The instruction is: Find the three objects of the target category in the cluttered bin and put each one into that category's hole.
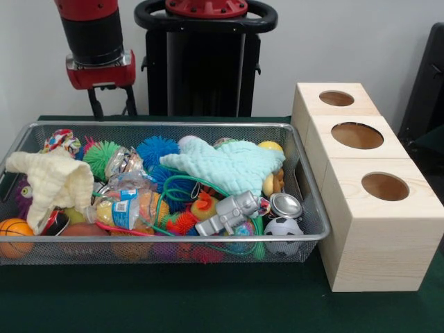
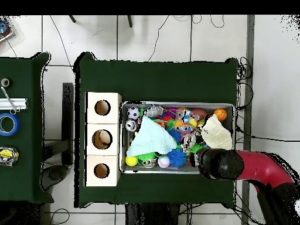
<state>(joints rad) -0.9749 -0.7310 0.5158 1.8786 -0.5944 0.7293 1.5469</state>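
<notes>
The bin (image 1: pixel 173 125) is a shallow wire mesh basket full of mixed toys. It also shows in the overhead view (image 2: pixel 176 104). In it lie a teal cloth (image 1: pixel 229 166), a cream cloth (image 1: pixel 52 180), a silver robot figure (image 1: pixel 232 211), a small soccer ball (image 1: pixel 282 227), a metal can (image 1: pixel 284 205), an orange basketball (image 1: pixel 14 232) and several spiky balls. My gripper (image 1: pixel 113 109) hangs open and empty over the bin's far left part, above its rim. In the overhead view the arm's wrist (image 2: pixel 214 163) hides it.
Three pale wooden boxes, each with a round hole on top (image 1: pixel 336 98) (image 1: pixel 357 135) (image 1: pixel 385 186), stand in a row against the bin's right side. In the overhead view they are left of the bin (image 2: pixel 102 139). A side table with tape rolls (image 2: pixel 8 124) stands apart.
</notes>
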